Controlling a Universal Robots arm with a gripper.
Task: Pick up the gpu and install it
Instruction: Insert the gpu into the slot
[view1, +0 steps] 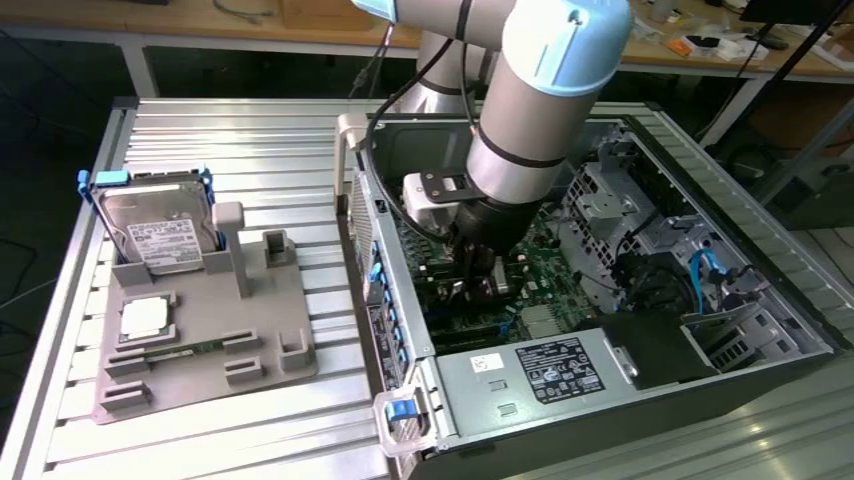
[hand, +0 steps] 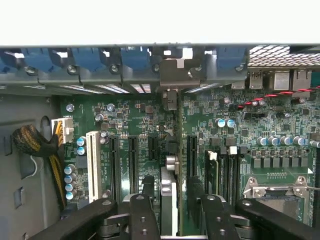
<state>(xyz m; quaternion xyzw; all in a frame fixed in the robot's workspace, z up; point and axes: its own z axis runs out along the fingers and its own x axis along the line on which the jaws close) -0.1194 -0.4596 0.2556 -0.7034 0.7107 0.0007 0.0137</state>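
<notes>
Wrist view: gpu (hand: 169, 195) btwn fingers (hand: 145, 210).

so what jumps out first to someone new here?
The arm reaching down into the open PC case, its tool just above the green motherboard, straddling a thin card standing edge-on among the slots. Then the silver hard drive in its blue frame, on the grey fixture at the exterior view's left.

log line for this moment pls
gripper: open, astride gpu | gpu: edge-on, upright on motherboard | computer case: open
</notes>
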